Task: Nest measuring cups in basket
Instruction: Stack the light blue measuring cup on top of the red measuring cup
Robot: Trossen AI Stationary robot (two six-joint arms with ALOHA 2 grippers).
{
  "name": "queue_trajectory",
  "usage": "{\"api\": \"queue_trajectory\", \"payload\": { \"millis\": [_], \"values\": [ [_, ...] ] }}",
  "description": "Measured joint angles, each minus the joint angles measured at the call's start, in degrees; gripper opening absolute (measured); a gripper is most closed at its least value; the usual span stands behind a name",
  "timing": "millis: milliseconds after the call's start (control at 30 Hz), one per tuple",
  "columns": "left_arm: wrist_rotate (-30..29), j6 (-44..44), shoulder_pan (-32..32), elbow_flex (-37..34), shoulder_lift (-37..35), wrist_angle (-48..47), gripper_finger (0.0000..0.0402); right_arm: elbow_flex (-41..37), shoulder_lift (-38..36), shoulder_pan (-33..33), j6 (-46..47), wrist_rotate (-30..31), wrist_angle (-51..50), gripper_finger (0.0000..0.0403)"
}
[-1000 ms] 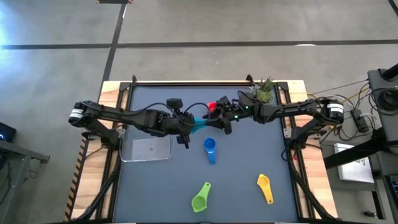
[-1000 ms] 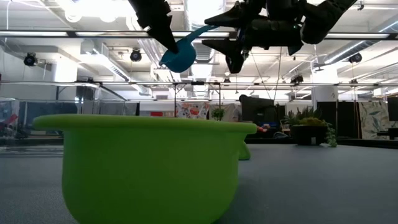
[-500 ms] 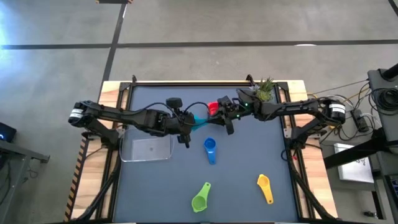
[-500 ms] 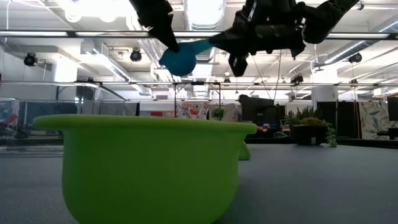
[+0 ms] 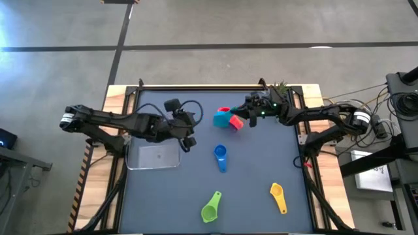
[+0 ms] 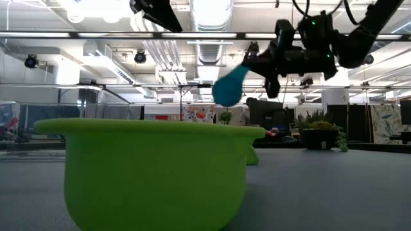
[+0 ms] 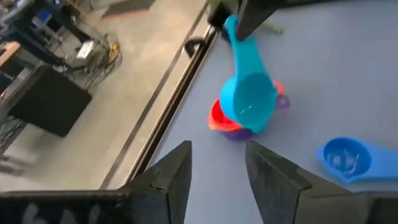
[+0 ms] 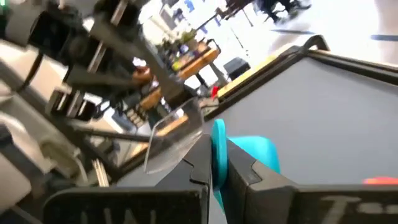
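from above, four cups can be counted apart: the teal cup (image 5: 223, 120) at upper centre, the blue cup (image 5: 221, 155) at centre, the lime green cup (image 5: 210, 209) at lower centre, the yellow cup (image 5: 277, 196) at lower right. a red cup (image 5: 236, 122) shows beside the teal one. one clear basket (image 5: 154, 156) lies left of centre on the dark grey table (image 5: 261, 163), with one potted plant (image 5: 279, 91) at the upper right. the right gripper (image 5: 243, 119) pinches the teal cup's handle; the left gripper (image 5: 187, 132), fingers apart and holding nothing, sits just above the basket's upper right corner.

from table height, the lime green cup fills the lower left; the teal cup hangs at upper centre against a ceiling of lights and pipes.

the left wrist picture shows the teal cup over a stack of red, orange (image 7: 217, 124) and purple (image 7: 281, 102) cups, the blue one at the lower right.

the right wrist picture shows its fingers closed on the teal handle.
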Motion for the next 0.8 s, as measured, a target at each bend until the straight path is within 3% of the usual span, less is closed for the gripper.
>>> {"api": "queue_trajectory", "payload": {
  "millis": [333,533,800],
  "values": [
    [3.4,2.91,-0.04,-15.53,-5.32,28.48,0.0134,-1.99,1.91,-5.91,2.54,1.7,0.75,0.0008],
    [3.49,2.72,-0.09,-19.85,-5.28,34.85,0.0134,-1.29,3.52,-6.98,3.13,1.72,0.69,0.0008],
    [3.58,2.26,-0.09,-20.13,-2.89,35.04,0.0134,0.37,8.75,-7.21,5.25,2.19,0.79,0.0008]
  ]
}}
